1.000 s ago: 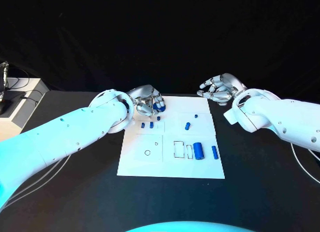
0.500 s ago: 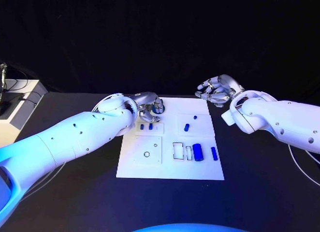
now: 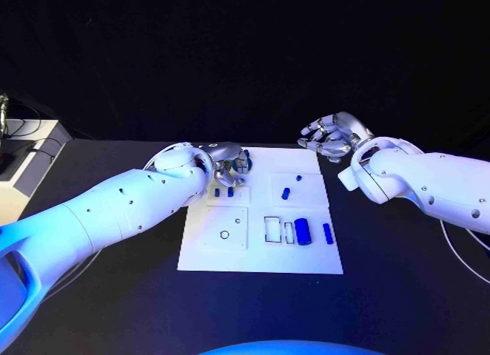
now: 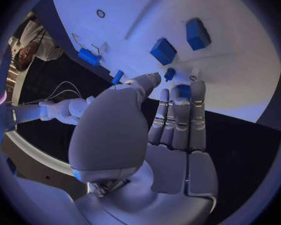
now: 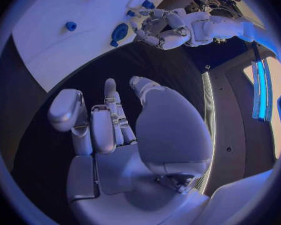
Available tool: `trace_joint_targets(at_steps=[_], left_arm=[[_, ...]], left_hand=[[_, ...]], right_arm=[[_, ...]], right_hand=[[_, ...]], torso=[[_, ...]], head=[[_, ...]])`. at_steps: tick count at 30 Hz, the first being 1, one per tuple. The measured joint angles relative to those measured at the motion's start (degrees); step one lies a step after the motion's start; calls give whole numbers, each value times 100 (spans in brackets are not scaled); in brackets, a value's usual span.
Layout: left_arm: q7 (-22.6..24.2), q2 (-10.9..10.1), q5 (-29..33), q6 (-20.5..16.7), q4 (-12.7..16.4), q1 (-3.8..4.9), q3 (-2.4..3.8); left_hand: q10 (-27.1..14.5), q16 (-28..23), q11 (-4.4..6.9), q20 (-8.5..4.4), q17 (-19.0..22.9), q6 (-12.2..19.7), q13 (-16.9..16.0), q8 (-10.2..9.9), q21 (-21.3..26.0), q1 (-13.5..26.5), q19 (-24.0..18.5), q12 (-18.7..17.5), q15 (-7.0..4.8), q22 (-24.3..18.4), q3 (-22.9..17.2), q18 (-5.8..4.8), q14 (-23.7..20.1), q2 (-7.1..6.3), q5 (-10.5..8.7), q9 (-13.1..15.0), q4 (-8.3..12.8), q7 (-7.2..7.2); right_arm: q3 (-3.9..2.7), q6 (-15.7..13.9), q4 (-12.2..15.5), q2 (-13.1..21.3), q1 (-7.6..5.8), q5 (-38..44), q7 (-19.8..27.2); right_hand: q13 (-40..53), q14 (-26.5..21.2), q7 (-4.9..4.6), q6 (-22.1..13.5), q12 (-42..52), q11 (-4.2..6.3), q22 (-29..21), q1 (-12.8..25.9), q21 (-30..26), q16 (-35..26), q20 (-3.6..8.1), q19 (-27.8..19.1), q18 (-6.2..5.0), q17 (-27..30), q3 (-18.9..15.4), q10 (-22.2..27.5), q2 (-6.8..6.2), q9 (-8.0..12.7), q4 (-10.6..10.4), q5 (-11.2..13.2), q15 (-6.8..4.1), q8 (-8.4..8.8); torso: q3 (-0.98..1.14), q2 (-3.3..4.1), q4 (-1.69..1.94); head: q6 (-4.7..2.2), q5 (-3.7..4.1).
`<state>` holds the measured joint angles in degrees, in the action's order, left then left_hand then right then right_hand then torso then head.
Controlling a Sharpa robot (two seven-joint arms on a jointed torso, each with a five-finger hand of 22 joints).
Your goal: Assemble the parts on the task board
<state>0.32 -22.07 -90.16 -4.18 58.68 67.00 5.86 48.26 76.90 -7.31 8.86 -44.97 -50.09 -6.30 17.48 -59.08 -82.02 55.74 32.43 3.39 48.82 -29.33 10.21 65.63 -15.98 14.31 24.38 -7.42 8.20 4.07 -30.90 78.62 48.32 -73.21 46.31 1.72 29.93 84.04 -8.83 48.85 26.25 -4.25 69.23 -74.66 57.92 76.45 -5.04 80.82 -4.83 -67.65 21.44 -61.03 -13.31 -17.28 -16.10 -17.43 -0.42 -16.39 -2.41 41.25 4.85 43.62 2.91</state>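
The white task board (image 3: 256, 255) lies mid-table. My left hand (image 3: 230, 167) hovers over its far left corner, and a small blue part (image 4: 183, 91) shows at its fingertips, the thumb standing apart. Just past the fingertips a tiny blue peg (image 4: 170, 74) stands on the board. Two blue blocks (image 3: 223, 192) (image 4: 163, 51) stand close to the hand. My right hand (image 3: 332, 137) hangs above the black table beyond the board's far right corner, its palm (image 5: 112, 160) empty and fingers loosely bent.
A thick blue cylinder (image 3: 303, 231) and a slim blue bar (image 3: 327, 234) lie near the board's right edge beside two empty rectangular slots (image 3: 273, 229). Two small blue pieces (image 3: 286, 194) sit mid-right and a ring (image 3: 223, 235) near left. A white stand (image 3: 27, 159) flanks the table's left.
My left hand has dropped a little closer to the board's far left corner, the arm swinging in with it. The right hand has hardly moved.
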Motion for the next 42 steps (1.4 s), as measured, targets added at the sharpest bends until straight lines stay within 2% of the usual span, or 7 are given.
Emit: trace_joint_targets(at_steps=[7, 10, 22, 27, 37, 40, 42], left_arm=[[-1, 37, -13, 77, -60, -2, -8], [-1, 58, -14, 102, -114, -4, -10], [7, 156, -13, 180, -268, -41, -14], [16, 165, -9, 194, -289, -44, -13], [35, 176, -4, 189, -323, -42, -9], [36, 185, -3, 191, -348, -40, -8], [36, 194, -2, 191, -367, -38, -6]], left_hand=[[101, 52, 24, 6, 19, -41, 16, -33, -50, 46, 6, -21, -2, 48, 0, -1, 2, -1, 0, -38, 0, 0], [175, 136, 52, -15, -15, -120, 37, -42, -128, 46, 27, -45, -42, 137, -19, -1, 42, -1, 0, -63, 19, 32], [387, 287, 106, -45, -118, -235, 79, -100, -330, -17, 139, -116, -83, 357, -192, 0, 164, 61, 2, -118, 109, 30], [449, 335, 85, -56, -132, -306, 118, -188, -403, -16, 191, -204, -82, 448, -280, 0, 205, 62, -23, -164, 150, -1], [504, 388, 99, -56, -102, -306, 154, -238, -491, 6, 191, -300, -74, 522, -375, 0, 223, 84, -31, -199, 214, -1], [573, 411, 107, -73, -117, -327, 167, -273, -557, -17, 253, -337, -103, 587, -430, 0, 267, 107, -31, -207, 253, 19], [592, 441, 126, -65, -130, -348, 174, -276, -579, -24, 262, -373, -113, 621, -460, -60, 276, 159, -31, -207, 284, 41]], right_arm=[[0, -21, 6, 4, -2, -2, 11], [0, -28, 7, 5, -4, -3, 12], [0, -45, 9, -4, -4, 1, 16], [0, -47, 16, -13, -5, 5, 19], [0, -49, 21, -21, -5, 8, 26], [0, -49, 22, -23, -5, 8, 28], [0, -50, 24, -23, -5, 8, 29]], right_hand=[[-27, 0, 1, -1, -8, -15, 0, 0, 0, 0, 0, 0, 0, 5, 7, -16, 0, 0, 7, 0, 0, 0], [-40, 0, -21, -15, -43, -15, 0, 0, 0, 0, 0, 0, 0, 5, 7, -16, 1, 1, 7, 0, 0, 0], [-54, 0, -30, -6, -43, -17, 0, 0, 0, 0, 0, 0, 0, 13, 7, -17, 1, 1, 7, 0, 0, 0], [-70, 0, -30, -6, -66, -25, 1, 1, 0, 0, -21, -21, 0, 12, 7, -26, 2, 2, 7, 0, 0, 0], [-77, 0, -30, -6, -66, -26, 1, 1, 1, -22, -21, -21, 0, 19, 7, -27, 2, 2, 7, 0, 1, 0], [-77, 0, -30, -6, -66, -26, 1, 1, 1, -22, -21, -21, 1, 19, 7, -27, 2, 2, 7, 0, 0, 0], [-77, 0, -30, -6, -66, -27, 1, 1, 1, -22, -21, -21, 0, 19, 7, -27, 2, 3, 7, 0, 1, 0]], torso=[[0, -4, 1], [0, -5, 1], [3, -4, 3], [7, -2, 4], [9, 0, 5], [9, 0, 3], [9, 1, 2]], head=[[16, 5], [23, 3], [48, 12], [63, 18], [79, 23], [83, 23], [86, 23]])
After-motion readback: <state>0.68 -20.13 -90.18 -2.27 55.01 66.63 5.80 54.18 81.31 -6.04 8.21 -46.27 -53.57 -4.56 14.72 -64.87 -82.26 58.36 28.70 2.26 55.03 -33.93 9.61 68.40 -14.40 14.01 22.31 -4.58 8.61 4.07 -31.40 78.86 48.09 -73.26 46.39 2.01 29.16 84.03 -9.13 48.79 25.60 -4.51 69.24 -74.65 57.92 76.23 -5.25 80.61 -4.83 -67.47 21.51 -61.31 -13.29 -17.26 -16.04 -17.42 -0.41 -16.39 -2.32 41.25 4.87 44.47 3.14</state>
